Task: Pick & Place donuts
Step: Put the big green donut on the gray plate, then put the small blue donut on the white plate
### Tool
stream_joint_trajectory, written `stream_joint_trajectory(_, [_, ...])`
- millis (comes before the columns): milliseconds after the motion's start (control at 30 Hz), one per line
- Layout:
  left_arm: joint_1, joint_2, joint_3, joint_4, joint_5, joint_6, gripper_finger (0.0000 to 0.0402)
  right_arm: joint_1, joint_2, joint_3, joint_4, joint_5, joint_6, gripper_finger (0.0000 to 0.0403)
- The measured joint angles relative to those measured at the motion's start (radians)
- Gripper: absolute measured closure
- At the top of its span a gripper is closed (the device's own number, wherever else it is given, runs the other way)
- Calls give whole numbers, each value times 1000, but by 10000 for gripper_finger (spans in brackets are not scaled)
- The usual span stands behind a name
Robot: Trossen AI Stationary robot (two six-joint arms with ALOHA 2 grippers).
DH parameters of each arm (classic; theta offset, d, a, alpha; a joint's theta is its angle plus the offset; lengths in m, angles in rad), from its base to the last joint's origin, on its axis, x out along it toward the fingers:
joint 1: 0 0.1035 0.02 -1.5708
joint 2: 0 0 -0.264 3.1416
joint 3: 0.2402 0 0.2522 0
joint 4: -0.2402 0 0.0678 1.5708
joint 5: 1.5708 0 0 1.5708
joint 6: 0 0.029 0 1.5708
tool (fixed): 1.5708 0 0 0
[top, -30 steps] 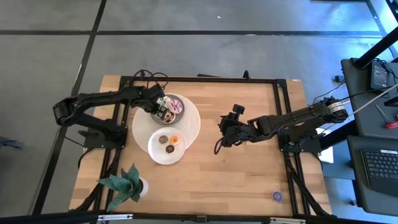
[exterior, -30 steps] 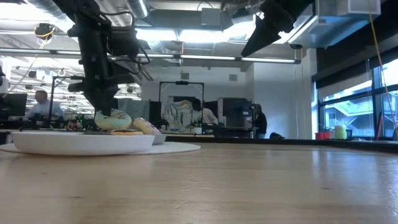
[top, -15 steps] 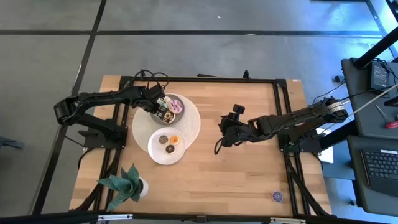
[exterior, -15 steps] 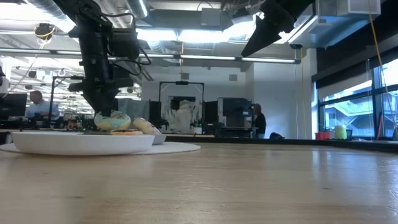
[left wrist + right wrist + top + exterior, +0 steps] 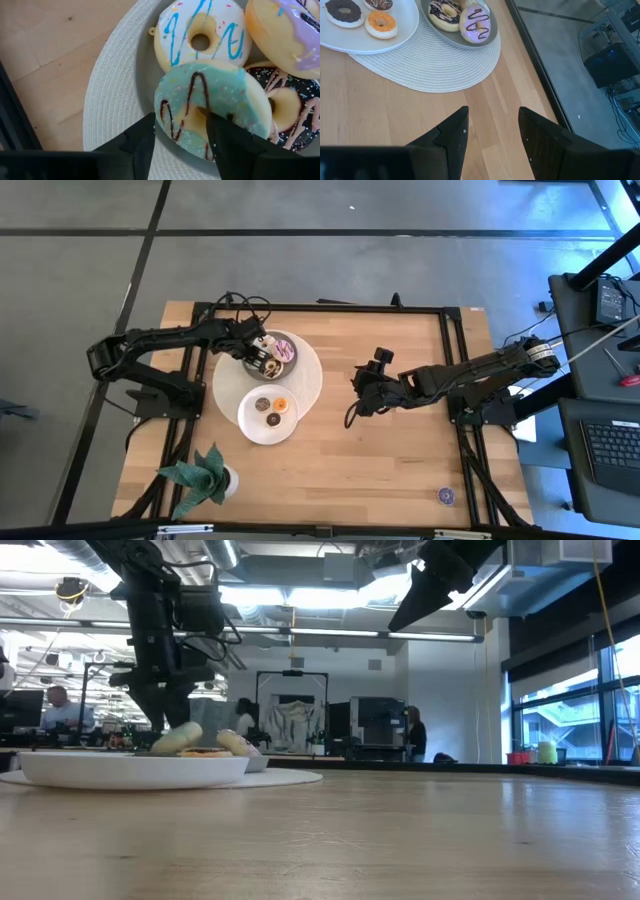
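Straddling the blue donut (image 5: 212, 107), the parted left gripper (image 5: 180, 132) is seen at the mat's (image 5: 305, 385) eleven o'clock

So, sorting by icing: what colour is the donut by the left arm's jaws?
Light blue donut with chocolate drizzle; left wrist view.

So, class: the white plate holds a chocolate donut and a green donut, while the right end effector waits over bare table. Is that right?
Not quite: the white plate holds a chocolate donut and an orange donut, not a green one, as the right wrist view shows. The right end effector does wait over bare table.
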Motion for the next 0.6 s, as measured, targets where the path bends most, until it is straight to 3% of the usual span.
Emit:
stream_joint_trajectory(433, [-14, -41, 49, -41, -58, 86, 217, 0, -21, 0, -86, -6, 47, 228])
stream_joint_trajectory(600, [-62, -114, 78, -11, -171, 116, 217, 0, -25, 0, -284, -227, 243, 228])
